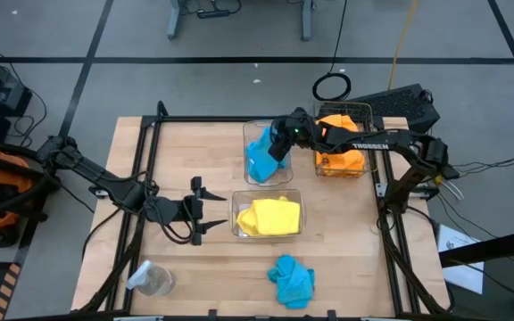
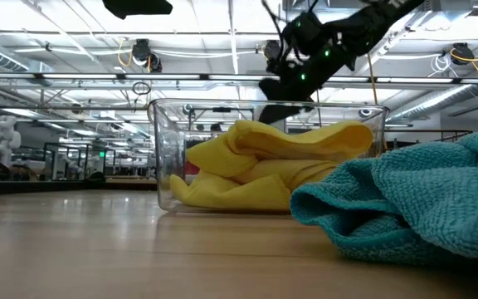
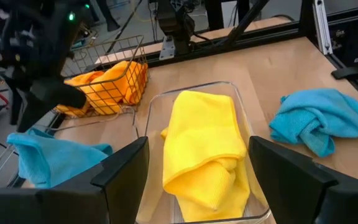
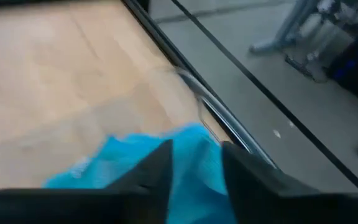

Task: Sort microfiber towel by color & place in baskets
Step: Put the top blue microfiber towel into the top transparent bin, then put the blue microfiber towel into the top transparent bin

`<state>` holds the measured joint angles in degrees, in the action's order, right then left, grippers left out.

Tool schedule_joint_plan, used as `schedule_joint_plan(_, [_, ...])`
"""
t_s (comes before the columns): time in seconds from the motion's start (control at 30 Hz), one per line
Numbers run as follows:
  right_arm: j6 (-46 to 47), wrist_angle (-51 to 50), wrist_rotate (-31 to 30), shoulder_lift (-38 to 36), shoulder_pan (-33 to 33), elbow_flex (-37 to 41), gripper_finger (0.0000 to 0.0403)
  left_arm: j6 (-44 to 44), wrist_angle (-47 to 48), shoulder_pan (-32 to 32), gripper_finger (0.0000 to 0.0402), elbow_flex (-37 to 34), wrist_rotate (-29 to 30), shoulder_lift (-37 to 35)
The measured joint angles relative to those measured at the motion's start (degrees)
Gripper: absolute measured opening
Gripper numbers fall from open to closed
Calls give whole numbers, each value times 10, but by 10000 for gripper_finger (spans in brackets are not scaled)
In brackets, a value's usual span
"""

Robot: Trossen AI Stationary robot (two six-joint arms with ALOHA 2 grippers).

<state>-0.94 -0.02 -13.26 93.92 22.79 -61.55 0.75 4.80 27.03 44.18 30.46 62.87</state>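
Closest to the low camera lay a crumpled turquoise towel (image 2: 405,218) on bare wood, still unsorted, near the table's front edge (image 1: 291,279). Behind it stood a clear bin (image 1: 236,203) holding yellow towels (image 1: 269,217), and the orange towels (image 1: 341,153) sat in the wire-mesh basket (image 1: 364,111). The right gripper (image 1: 279,147) hung over the second clear bin (image 1: 249,134), a turquoise towel (image 4: 135,162) lying against and between its fingers (image 4: 157,168); these stood narrowly apart, and whether they still pinched the cloth could not be told. To finish this step well, I judged the cloth should hang fully inside the bin's walls before being freed, and the arm should lift straight up so no fold drags over the rim. The left gripper (image 3: 197,163) waited beside the yellow bin with its fingers wide apart and nothing between them. A small clear jar (image 1: 150,279) stood near the front left corner, well apart from the towels.
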Motion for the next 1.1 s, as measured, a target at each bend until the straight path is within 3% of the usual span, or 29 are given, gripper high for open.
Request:
schedule_joint_plan(0.17, [-1, 20, 17, 36, 14, 0, 13, 0, -2, 0, 281, 0, 0, 0])
schedule_joint_plan(0.53, [7, 8, 49, 91, 11, 1, 2, 12, -23, 0, 281, 0, 0, 0])
schedule_joint_plan(0.77, [0, 5, 46, 8, -21, 0, 1, 13, -213, -30, 281, 0, 5, 30])
schedule_joint_plan(1.1, [-2, 8, 46, -107, -73, 0, 4, 46, -321, -89, 281, 0, -36, 107])
